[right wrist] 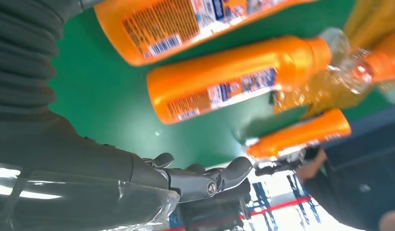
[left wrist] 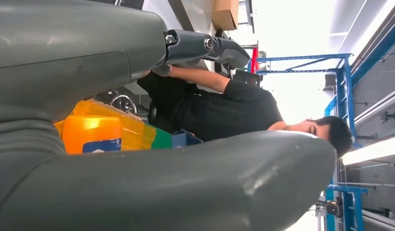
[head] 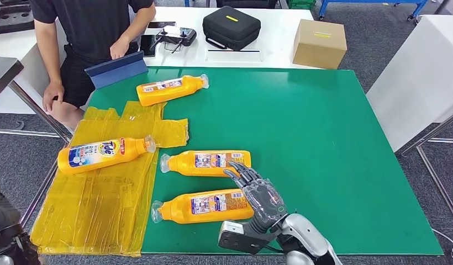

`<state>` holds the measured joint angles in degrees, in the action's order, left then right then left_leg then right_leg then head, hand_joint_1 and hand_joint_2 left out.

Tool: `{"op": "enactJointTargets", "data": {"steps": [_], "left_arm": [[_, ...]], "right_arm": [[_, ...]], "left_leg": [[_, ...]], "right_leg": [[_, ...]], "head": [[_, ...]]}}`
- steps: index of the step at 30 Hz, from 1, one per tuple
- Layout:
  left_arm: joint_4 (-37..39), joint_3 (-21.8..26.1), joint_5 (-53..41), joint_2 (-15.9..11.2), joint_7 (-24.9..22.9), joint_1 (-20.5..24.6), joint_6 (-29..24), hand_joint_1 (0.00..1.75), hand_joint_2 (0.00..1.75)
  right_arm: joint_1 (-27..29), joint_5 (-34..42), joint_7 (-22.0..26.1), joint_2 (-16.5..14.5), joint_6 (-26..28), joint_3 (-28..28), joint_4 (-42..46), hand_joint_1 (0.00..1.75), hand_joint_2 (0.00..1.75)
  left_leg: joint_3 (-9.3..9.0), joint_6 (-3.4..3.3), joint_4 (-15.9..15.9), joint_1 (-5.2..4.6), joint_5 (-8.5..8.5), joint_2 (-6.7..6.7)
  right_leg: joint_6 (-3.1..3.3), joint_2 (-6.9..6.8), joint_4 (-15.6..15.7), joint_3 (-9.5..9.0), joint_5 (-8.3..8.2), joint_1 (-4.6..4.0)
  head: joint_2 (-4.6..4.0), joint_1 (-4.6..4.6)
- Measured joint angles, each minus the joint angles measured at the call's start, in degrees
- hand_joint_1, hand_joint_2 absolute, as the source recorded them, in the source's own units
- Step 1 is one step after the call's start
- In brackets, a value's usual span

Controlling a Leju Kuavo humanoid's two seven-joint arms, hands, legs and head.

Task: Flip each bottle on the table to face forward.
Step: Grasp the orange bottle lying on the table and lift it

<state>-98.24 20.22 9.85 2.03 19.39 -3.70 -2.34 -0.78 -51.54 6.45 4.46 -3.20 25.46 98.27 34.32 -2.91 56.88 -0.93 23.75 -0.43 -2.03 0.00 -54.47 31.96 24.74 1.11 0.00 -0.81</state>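
Grey right hand [head: 256, 190], fingers [head: 239, 171] outstretched

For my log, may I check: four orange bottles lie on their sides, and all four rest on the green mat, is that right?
Not quite. Four orange bottles do lie on their sides, but only three rest on the green mat; the Tide-labelled bottle lies on the yellow plastic sheet, as the head view shows.
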Motion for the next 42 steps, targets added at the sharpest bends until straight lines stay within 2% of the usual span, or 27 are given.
{"op": "enactJointTargets", "data": {"steps": [7, 17, 29, 30, 33, 34, 42], "left_arm": [[3.17, -1.66, -0.21, 0.02, 1.51, 1.81, -0.09, 0.00, 0.00], [8.66, -4.02, -0.27, -0.01, 2.70, 5.95, -0.56, 0.00, 0.00], [9.72, -4.20, 0.16, -0.02, 2.90, 6.16, -0.88, 0.00, 0.00], [9.62, -4.19, 0.30, -0.02, 2.88, 6.04, -0.90, 0.00, 0.00], [9.04, -4.07, 0.74, -0.01, 2.66, 5.53, -0.91, 0.00, 0.00], [8.77, -3.98, 0.93, -0.01, 2.54, 5.32, -0.86, 0.00, 0.00], [7.24, -3.55, 1.80, -0.02, 1.82, 4.10, -0.28, 0.00, 0.00]], "right_arm": [[-1.99, -2.87, -1.73, -2.98, 0.05, 0.27, -8.20, 0.00, 1.75], [-5.74, -5.73, -1.82, -6.57, 1.59, 0.29, -22.48, 0.00, 1.75], [-8.43, -7.55, -1.70, -8.15, 2.02, 0.70, -27.09, 0.03, 1.75], [-8.49, -7.81, -1.71, -8.25, 1.92, 0.83, -27.21, 0.37, 1.75], [-8.62, -8.59, -1.76, -8.48, 1.61, 1.13, -27.47, 1.64, 1.75], [-8.66, -8.79, -1.77, -8.54, 1.52, 1.22, -27.54, 1.74, 1.75], [-8.86, -9.35, -1.75, -8.66, 1.22, 1.91, -27.66, 1.75, 1.75]], "left_leg": [[-0.03, 0.00, 0.00, 0.01, -0.02, 0.00], [-0.02, 0.00, 0.00, 0.00, -0.03, 0.05], [-0.14, 0.01, 0.00, 0.04, -0.02, 0.12], [-0.15, 0.01, 0.00, 0.06, -0.03, 0.12], [-0.17, 0.02, 0.00, 0.10, -0.02, 0.12], [-0.18, 0.02, 0.00, 0.11, -0.02, 0.13], [-0.24, 0.03, 0.00, 0.13, -0.02, 0.11]], "right_leg": [[0.00, 0.00, 0.00, -0.01, -0.01, 0.00], [-0.01, 0.01, -0.02, -0.06, -0.02, -0.01], [0.00, 0.03, -0.02, -0.09, -0.03, 0.00], [0.01, 0.03, -0.02, -0.10, -0.04, 0.00], [0.01, 0.03, -0.02, -0.12, -0.04, -0.01], [0.01, 0.03, -0.02, -0.12, -0.04, -0.01], [0.03, 0.03, -0.02, -0.15, -0.02, 0.00]], "head": [[0.00, 0.00], [0.00, -0.01], [0.00, -0.01], [0.00, -0.01], [0.00, 0.00], [0.00, -0.01], [0.00, -0.01]]}}
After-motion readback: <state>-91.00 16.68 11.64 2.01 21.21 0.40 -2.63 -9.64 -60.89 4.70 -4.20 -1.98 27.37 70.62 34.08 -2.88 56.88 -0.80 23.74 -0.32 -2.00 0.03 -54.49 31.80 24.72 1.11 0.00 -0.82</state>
